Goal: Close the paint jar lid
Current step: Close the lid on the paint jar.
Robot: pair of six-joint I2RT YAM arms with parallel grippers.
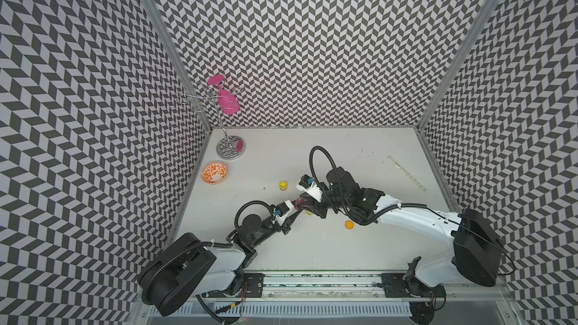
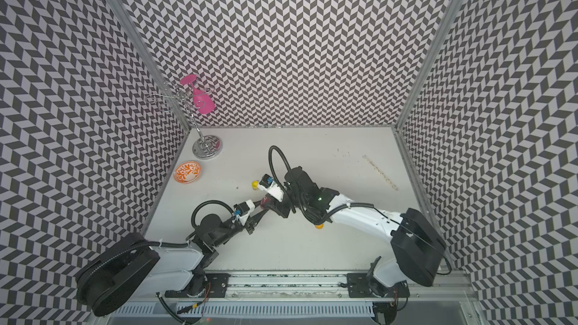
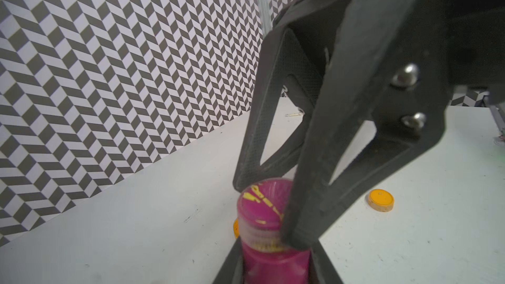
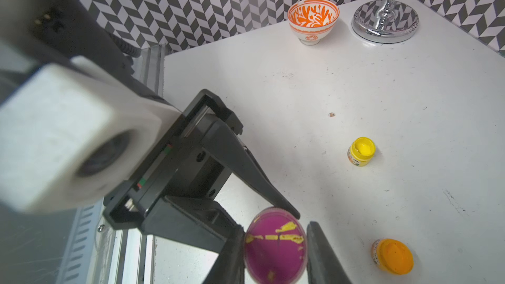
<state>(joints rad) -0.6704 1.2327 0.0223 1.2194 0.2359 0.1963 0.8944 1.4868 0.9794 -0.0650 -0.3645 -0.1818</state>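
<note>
Left gripper (image 3: 276,274), bottom centre of frame, is clamped narrow on the magenta paint jar (image 3: 273,258). Right gripper (image 4: 274,255), likewise narrow, grips the lid (image 4: 273,241) atop the jar.

Magenta jar (image 3: 273,260) blocks centre; yellow jar (image 1: 283,185), orange lid (image 1: 349,224) nearby; bowl (image 1: 214,172), rack base (image 1: 230,148) crowd far-left corner; tabletop (image 1: 328,145) beyond open.

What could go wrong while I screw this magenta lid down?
1. The lid looks slightly askew on the magenta jar; twisting from the right gripper could cross-thread it.
2. The jar could slip in the left gripper, which pinches only its body.
3. The open orange jar stands close by and could get knocked over.
</note>
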